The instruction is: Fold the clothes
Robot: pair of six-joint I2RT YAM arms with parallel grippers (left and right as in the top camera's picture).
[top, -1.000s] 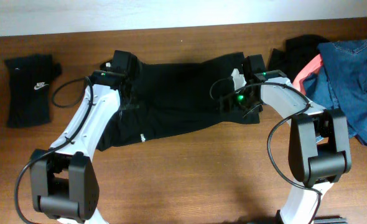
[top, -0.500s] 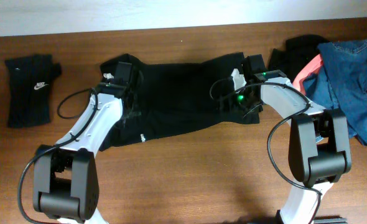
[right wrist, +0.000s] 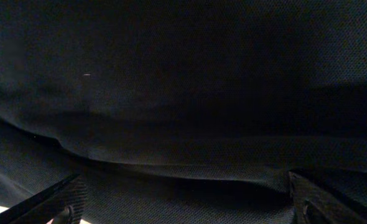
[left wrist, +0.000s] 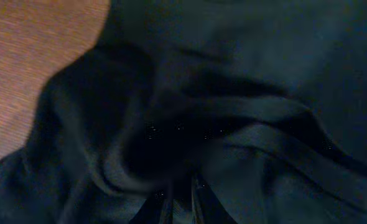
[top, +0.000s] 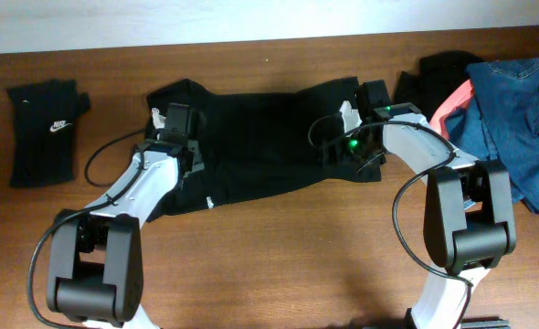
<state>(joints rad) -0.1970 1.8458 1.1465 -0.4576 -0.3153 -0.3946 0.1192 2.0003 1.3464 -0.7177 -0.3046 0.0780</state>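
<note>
Empty above the black shirt, the left jaws are drawn nearly together, and creases in the cloth run beneath them. Those jaws sit near the shirt's left end, and most of the garment stretches away to the right of the left jaws, spread across the wooden surface. The right jaws stand wide apart at the shirt's right end, 1 finger at each lower corner of the wrist view and only dark fabric between and beyond them. Whether the tips touch the cloth cannot be told. Well to the left of the left jaws lies a folded black piece with a white swoosh, apart from the shirt. To the right of the right jaws, 3 more garments sit heaped: a black one, a coral-pink one and blue denim overlapping them.
</note>
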